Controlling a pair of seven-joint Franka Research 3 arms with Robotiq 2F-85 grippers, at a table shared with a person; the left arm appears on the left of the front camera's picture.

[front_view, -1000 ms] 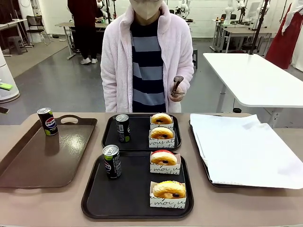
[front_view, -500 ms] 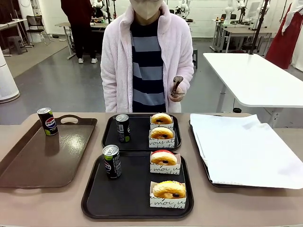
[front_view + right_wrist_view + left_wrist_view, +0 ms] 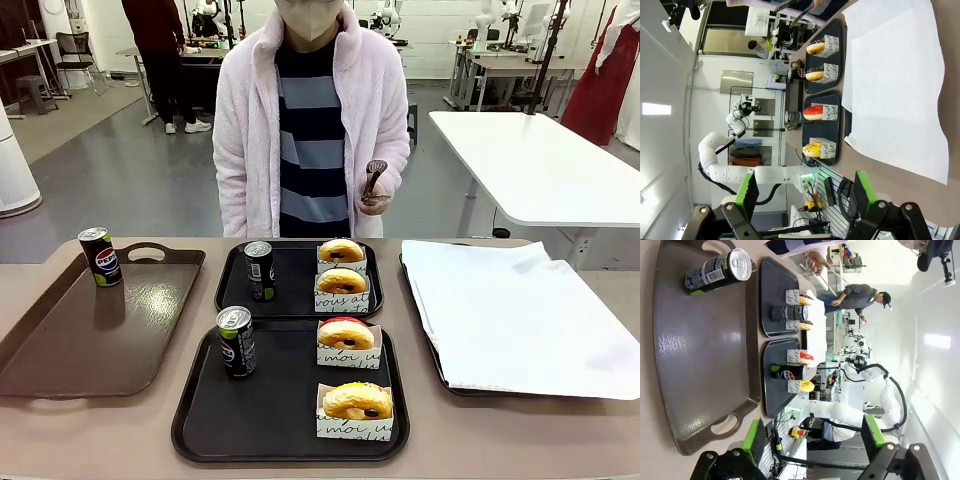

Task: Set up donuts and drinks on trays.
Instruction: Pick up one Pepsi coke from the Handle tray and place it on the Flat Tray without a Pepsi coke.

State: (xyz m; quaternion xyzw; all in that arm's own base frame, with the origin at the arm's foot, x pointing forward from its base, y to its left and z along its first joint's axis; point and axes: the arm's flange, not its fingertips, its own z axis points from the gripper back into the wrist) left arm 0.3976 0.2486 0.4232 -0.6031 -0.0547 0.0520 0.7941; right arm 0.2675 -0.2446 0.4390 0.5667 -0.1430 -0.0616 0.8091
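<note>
Two black trays lie mid-table. The near tray [image 3: 280, 410] holds a drink can [image 3: 236, 341], a red donut [image 3: 346, 338] and a yellow donut [image 3: 356, 403], each donut in a white sleeve. The far tray [image 3: 295, 278] carries another can [image 3: 260, 270] and two orange donuts [image 3: 341, 251] [image 3: 341, 283]. A third can [image 3: 99, 257] stands on the brown handled tray [image 3: 100, 340]. My left gripper [image 3: 812, 440] hangs open short of that brown tray [image 3: 705, 340]. My right gripper [image 3: 805, 195] is open short of the white paper [image 3: 895, 85]. Nothing sits between either pair of fingers.
A white-paper-lined tray [image 3: 510, 310] fills the table's right side. The person stands at the far edge holding tongs [image 3: 373, 180] at waist height. Bare tabletop runs along the front edge. A white table [image 3: 540, 160] stands behind on the right.
</note>
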